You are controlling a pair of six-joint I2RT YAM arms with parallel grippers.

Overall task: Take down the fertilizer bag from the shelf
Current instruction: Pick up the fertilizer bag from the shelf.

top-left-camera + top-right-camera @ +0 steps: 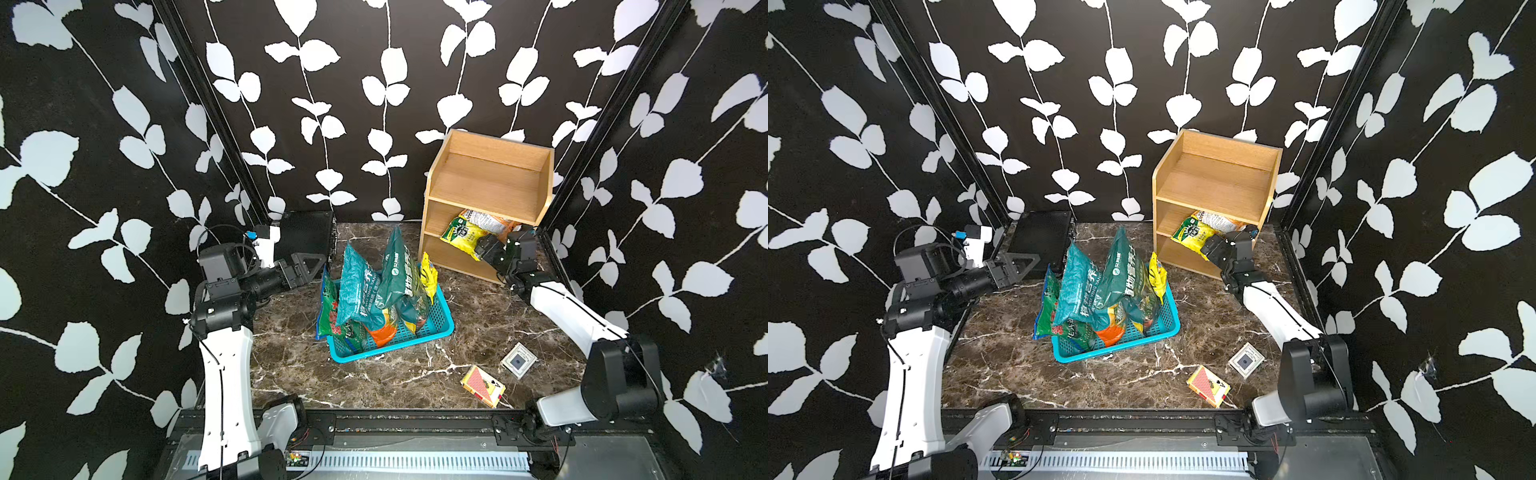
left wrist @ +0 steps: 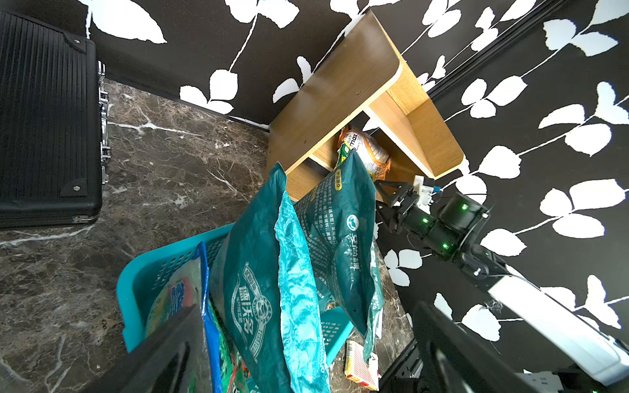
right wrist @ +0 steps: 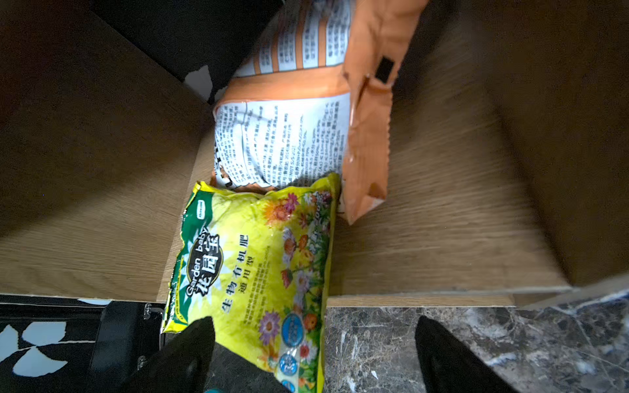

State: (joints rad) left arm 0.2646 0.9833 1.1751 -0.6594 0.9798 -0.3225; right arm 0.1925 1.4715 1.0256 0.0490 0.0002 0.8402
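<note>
Right wrist view gives us the closest look: the yellow fertilizer bag (image 3: 258, 265) lies on the middle tier of the shelf (image 3: 442, 221), its near end hanging past the front edge. An orange bag (image 3: 306, 119) lies just behind it, touching. The right fingers (image 3: 190, 354) are spread wide, released. One crosses the bag's hanging end; the other stands apart from it, with bare counter (image 3: 510, 340) between. In both top views we see the shelf at the counter's far right. The left fingers (image 2: 160, 357) are spread too, grasping nothing, near the black case (image 1: 305, 239) at far left, just beside the blue basket (image 1: 390, 349) of bags.
</note>
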